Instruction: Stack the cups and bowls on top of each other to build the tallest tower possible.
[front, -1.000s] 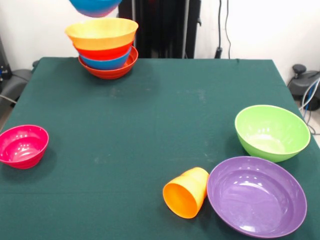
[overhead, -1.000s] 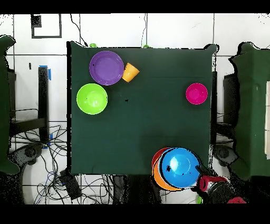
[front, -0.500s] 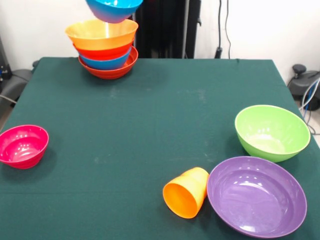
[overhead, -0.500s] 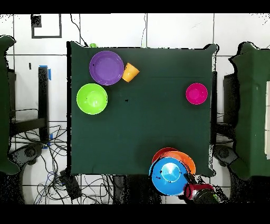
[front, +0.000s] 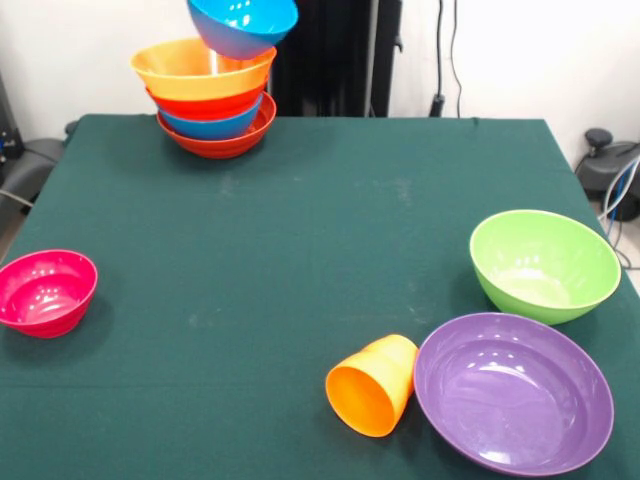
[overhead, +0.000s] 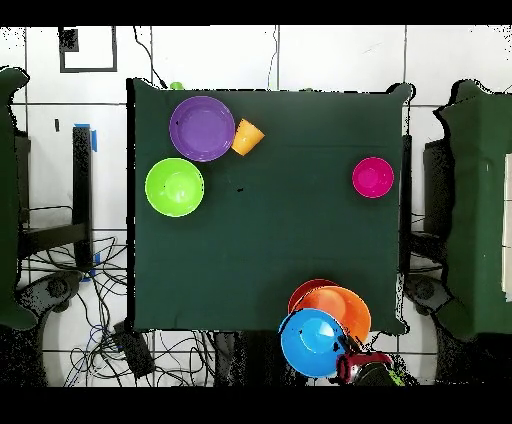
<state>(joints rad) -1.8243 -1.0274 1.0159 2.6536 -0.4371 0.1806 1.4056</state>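
Note:
The tower stands at the table's far left corner: a red-orange bowl at the base, then blue, red-orange and a wide orange bowl. A second blue bowl hangs tilted in the air just above the tower's right rim. In the overhead view this blue bowl overlaps the tower's edge. My gripper shows only there, at the bowl's rim, shut on it. The small orange cup lies on its side next to the purple bowl.
A green bowl stands at the right, behind the purple one. A small magenta bowl stands at the left edge of the green table. In the overhead view they are the green bowl and the magenta bowl.
The held blue bowl has moved right and down in the front view and tilted, now beside the tower's top rim. The other things have not moved.

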